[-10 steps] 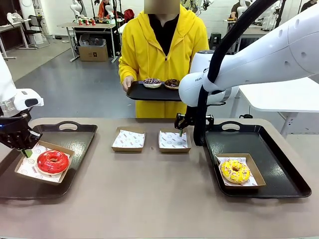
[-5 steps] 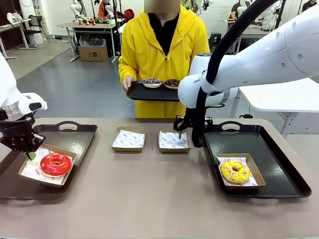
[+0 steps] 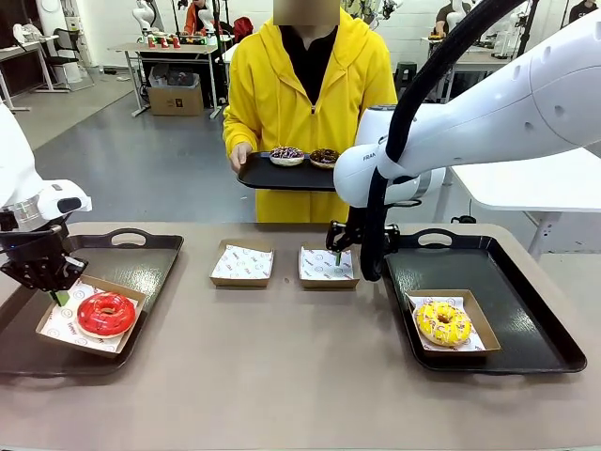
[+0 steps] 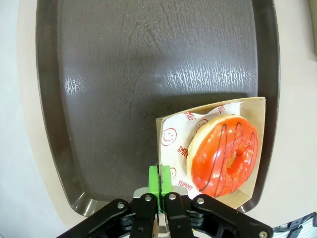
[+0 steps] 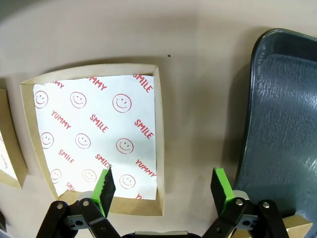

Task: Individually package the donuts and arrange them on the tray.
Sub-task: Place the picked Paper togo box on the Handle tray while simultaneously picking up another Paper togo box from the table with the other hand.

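The glossy red donut (image 3: 105,314) (image 4: 225,153) lies in a brown cardboard box (image 3: 58,324) (image 4: 255,106) on the left tray (image 3: 141,258) (image 4: 148,74). My left gripper (image 3: 57,297) (image 4: 160,181) is shut on that box's rim at the corner nearest the arm. The yellow donut (image 3: 443,322) sits in a box on the right tray (image 3: 526,319). My right gripper (image 3: 337,252) (image 5: 163,187) hangs open over the near right edge of an empty paper-lined box (image 3: 328,265) (image 5: 96,134). The person holds a small dark tray (image 3: 282,175) carrying a pale-sprinkled donut (image 3: 286,154) and a chocolate donut (image 3: 325,156).
A second empty lined box (image 3: 241,263) (image 5: 7,144) stands left of the first at the table's middle. The right tray's rim (image 5: 282,124) lies just beside my right gripper. Bare tabletop (image 3: 282,376) stretches along the near edge between the trays.
My left gripper has drawn the red donut's box a little to the right and nearer on the left tray. The right arm has edged slightly left.
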### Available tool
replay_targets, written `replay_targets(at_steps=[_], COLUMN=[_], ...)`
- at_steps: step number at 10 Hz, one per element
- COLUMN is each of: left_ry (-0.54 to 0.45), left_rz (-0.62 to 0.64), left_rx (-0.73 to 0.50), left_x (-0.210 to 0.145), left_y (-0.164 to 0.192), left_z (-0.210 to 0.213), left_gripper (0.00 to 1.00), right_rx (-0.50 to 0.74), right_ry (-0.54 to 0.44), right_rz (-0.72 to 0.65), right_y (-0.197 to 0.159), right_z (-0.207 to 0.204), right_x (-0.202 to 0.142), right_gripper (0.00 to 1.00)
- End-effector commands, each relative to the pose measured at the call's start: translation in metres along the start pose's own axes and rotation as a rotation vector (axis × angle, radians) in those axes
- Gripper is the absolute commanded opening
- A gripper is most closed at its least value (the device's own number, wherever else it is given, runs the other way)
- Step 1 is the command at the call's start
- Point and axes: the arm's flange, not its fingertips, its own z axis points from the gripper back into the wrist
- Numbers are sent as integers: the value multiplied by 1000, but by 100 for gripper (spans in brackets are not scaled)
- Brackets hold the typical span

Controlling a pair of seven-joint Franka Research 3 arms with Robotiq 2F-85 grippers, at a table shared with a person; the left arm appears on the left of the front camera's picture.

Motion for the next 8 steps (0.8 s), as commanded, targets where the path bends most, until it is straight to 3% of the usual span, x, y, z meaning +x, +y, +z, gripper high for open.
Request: replay_targets(at_steps=[1, 2, 3, 4, 5, 6, 7, 8], left_ry=[-13, -12, -10, -8, -6, -4, -3, -1], left_rz=[-19, -22, -29, -32, -34, -35, -34, -35], left_rx=[-34, -33, -40, -45, -50, -54, -57, -61], left_x=[-11, -11, -12, -12, -12, -12, -12, -12], left_y=[0, 0, 0, 0, 0, 0, 0, 0], left_z=[-6, -7, -7, -7, -7, -7, -7, -7], left_gripper=[1, 1, 59, 59, 100, 62, 100, 100], right_rx=[19, 20, 19, 23, 28, 28, 27, 25], right_ry=[-2, -2, -4, -2, -3, -2, -3, -6], right_rz=[-7, -6, 8, 6, 0, -3, -5, -8], right_y=[1, 0, -1, -1, -1, -1, -1, -1], right_z=[-2, -3, -4, -4, -4, -4, -4, -4], right_x=[5, 5, 5, 6, 6, 6, 6, 7], right_gripper=[100, 100, 54, 41, 0, 0, 0, 14])
